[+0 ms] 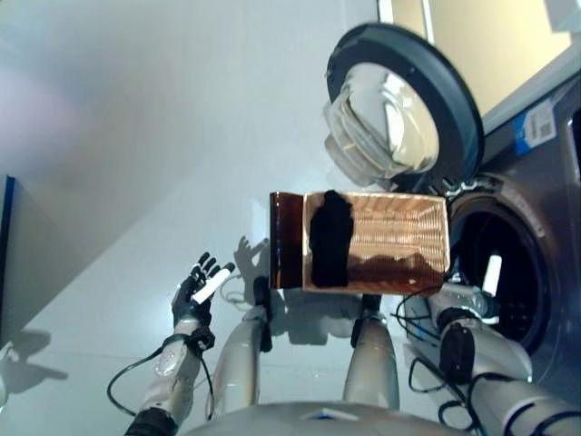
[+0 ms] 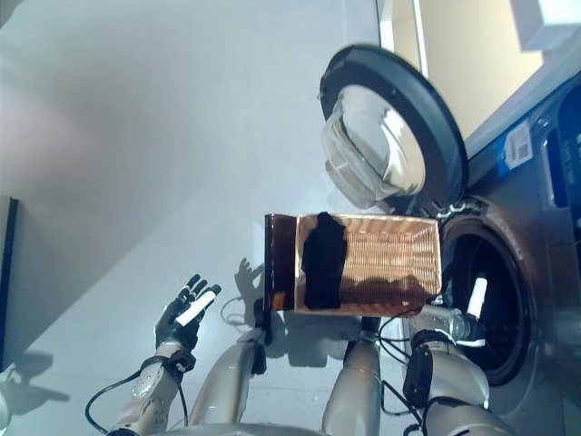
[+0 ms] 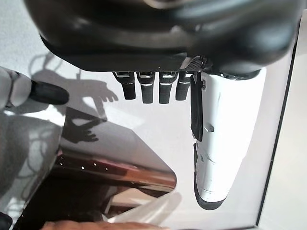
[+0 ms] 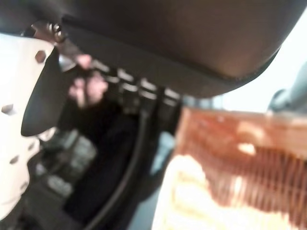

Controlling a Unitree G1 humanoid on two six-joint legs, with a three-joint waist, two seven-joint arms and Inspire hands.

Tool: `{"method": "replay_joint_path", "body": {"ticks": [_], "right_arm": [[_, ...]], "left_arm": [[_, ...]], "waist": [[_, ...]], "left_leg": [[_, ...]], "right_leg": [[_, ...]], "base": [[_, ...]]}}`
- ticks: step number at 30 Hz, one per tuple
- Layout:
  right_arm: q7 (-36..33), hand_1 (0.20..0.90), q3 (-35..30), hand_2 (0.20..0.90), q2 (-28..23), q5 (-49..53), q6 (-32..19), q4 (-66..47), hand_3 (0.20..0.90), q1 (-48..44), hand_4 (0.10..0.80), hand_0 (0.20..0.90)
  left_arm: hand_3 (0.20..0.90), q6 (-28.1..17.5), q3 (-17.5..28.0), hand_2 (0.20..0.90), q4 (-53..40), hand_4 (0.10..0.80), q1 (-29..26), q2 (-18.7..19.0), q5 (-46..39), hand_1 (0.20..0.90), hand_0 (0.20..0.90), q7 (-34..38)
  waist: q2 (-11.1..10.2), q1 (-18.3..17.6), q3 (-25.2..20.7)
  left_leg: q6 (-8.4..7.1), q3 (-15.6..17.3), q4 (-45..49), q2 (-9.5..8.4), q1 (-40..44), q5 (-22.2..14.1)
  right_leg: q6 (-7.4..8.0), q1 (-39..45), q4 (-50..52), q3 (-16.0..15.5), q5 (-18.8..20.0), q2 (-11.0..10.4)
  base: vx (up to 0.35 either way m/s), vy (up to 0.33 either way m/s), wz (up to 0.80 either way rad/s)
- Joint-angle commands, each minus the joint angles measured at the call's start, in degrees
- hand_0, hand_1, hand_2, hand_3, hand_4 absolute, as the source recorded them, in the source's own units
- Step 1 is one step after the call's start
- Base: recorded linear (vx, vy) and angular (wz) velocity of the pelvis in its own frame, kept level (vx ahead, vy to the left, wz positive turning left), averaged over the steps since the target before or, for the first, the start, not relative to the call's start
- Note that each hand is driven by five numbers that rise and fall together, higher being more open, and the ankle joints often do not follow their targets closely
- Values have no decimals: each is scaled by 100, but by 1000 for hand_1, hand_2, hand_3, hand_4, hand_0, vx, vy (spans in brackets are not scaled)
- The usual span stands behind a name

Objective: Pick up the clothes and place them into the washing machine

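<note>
A shallow wicker basket (image 1: 399, 238) rests on a low dark brown box (image 1: 284, 238) beside the washing machine (image 1: 536, 182). A black garment (image 1: 331, 238) lies in the basket's left part. My left hand (image 1: 198, 289) is open and empty over the floor, left of the box. My right hand (image 1: 465, 300) is at the mouth of the dark drum (image 1: 513, 272), its white thumb (image 1: 491, 272) straight and its fingers (image 4: 144, 98) in a straight row. A blurred pink patch (image 4: 88, 88) shows by those fingers; I cannot tell whether it touches them.
The round machine door (image 1: 399, 100) stands swung open above the basket. Pale floor (image 1: 136, 136) spreads to the left. The box's glossy brown side (image 3: 120, 172) shows in the left wrist view. A dark edge (image 1: 5, 227) stands at the far left.
</note>
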Motion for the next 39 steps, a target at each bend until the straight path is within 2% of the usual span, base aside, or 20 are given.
{"method": "replay_joint_path", "body": {"ticks": [1,4,9,14,20,25,34,39], "right_arm": [[240,900,209,900,-225,-503,-127,-245,900,145,800,900],[291,900,518,900,-172,-1010,13,-324,900,345,800,900],[-48,900,2044,900,-291,-4003,875,-235,900,464,800,900],[-149,900,3023,900,-195,-5556,1259,-324,900,275,800,900],[-380,900,3443,900,120,-6293,1419,-368,900,-118,800,900],[-637,900,3525,900,166,-6702,1504,-545,900,-159,800,900],[-653,900,3429,900,247,-6582,1508,-673,900,-38,800,900],[-785,900,3446,900,520,-6587,1618,-395,900,-210,800,900]], "left_arm": [[900,-309,419,900,-147,800,20,156,181,900,900,13],[900,-333,474,900,-69,800,-11,88,214,900,900,37],[900,-444,417,900,-76,800,-59,109,580,900,900,44],[900,-496,494,900,-275,800,-68,201,718,900,900,41],[900,-530,535,900,-453,800,-142,263,805,900,900,190],[900,-534,544,900,-448,800,-133,250,945,900,900,259],[900,-509,607,900,-505,800,-158,264,1010,900,900,314],[900,-475,512,900,-483,800,-182,230,1065,900,900,329]], "waist": [[-55,78,-19],[-138,68,-26],[-212,130,49],[-236,245,191],[-207,337,332],[-181,352,309],[-155,316,259],[-108,378,255]], "left_leg": [[-377,-213,-203,131,229,100],[-381,-249,-232,169,420,89],[-376,-332,-128,186,556,48],[-346,-432,185,192,396,-55],[-291,-463,681,194,-50,-155],[-309,-447,795,237,-184,-223],[-367,-363,682,235,-322,-110],[-326,-384,786,177,-441,-140]], "right_leg": [[-73,427,-677,-21,704,-22],[-64,640,-690,-55,704,-32],[-67,855,-673,-125,666,-24],[-111,819,-514,-165,580,11],[-180,456,-149,-122,459,93],[-204,294,22,-85,364,130],[-188,174,-49,-122,425,75],[-180,109,-37,-150,475,28]], "base": [[46,-26,1],[72,-21,6],[27,-8,5],[-17,-33,7],[-48,-1,5],[-13,5,3],[-10,3,1],[-4,7,3]]}}
